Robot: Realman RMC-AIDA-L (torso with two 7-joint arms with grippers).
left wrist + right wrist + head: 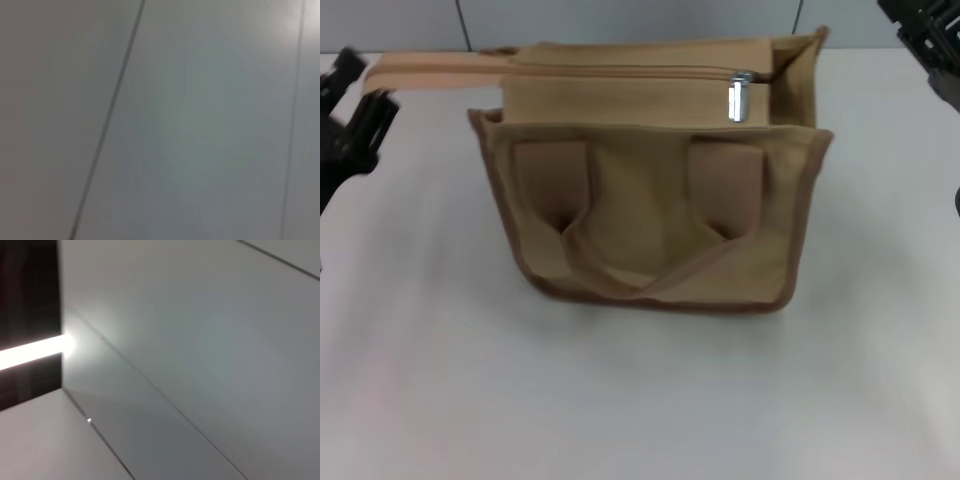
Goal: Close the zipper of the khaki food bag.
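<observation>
The khaki food bag (pixel 650 200) lies on the white table in the head view, brown-trimmed, with its strap handles on the near face. The zipper (pixel 620 72) runs along its top panel. Its silver pull tab (pixel 739 98) sits near the bag's right end. A tan strap (pixel 435 68) sticks out from the bag's left end. My left gripper (pixel 355 125) is at the left edge, at the end of the tan strap. My right gripper (pixel 925 35) is at the top right corner, apart from the bag. Neither wrist view shows the bag.
The white table (pixel 640 400) spreads around the bag. A grey panelled wall (pixel 620 20) stands behind it. The left wrist view shows only grey panels (pixel 200 120). The right wrist view shows grey panels (pixel 200 340) and a bright strip (pixel 30 352).
</observation>
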